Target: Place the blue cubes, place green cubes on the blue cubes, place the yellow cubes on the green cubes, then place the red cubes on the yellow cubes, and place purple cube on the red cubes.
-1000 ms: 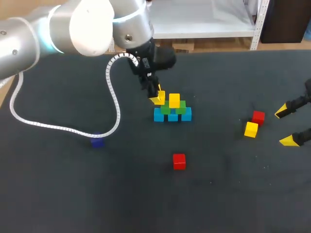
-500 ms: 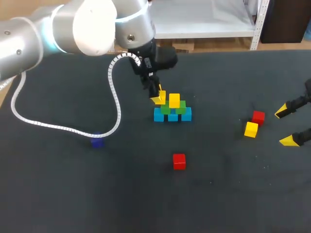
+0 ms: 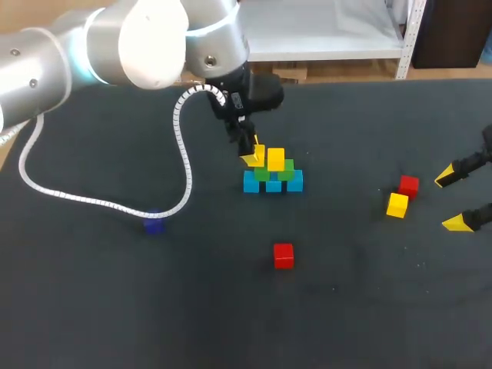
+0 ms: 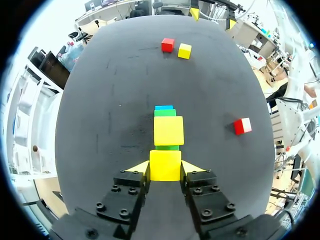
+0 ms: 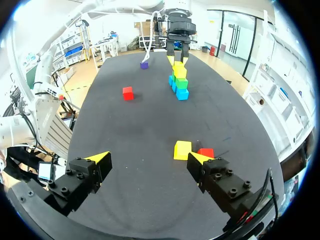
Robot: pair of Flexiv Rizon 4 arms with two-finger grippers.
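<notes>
1. Head view: the left gripper (image 3: 250, 157) pinches the held yellow cube (image 3: 257, 152) between both fingertips. It is at the left end of the stack, above the green cubes (image 3: 286, 174), which sit on the row of blue cubes (image 3: 274, 185). The stacked yellow cube (image 3: 276, 159) is just beside the held one.
2. Head view: the stack stands well away from every edge of the table (image 3: 346, 307). The lone red cube (image 3: 284, 255) lies in front of it, well apart. The purple cube (image 3: 154, 224) lies off to the left by the white cable (image 3: 181, 154).
3. Head view: the right gripper (image 3: 452, 200) is spread wide at the right edge, near the loose yellow cube (image 3: 397, 205) and the paired red cube (image 3: 408, 185).
4. Left wrist view: the held yellow cube (image 4: 165, 165) fills the gap between the fingers, both touching it. A green cube shows just under its far edge; whether they touch I cannot tell. The stacked yellow cube (image 4: 168, 130) is just ahead.
5. Right wrist view: the fingers stand far apart with nothing between them. The loose yellow cube (image 5: 182, 150) and the paired red cube (image 5: 205, 152) touch each other just ahead of the right finger. The stack (image 5: 179, 82) is far ahead.
</notes>
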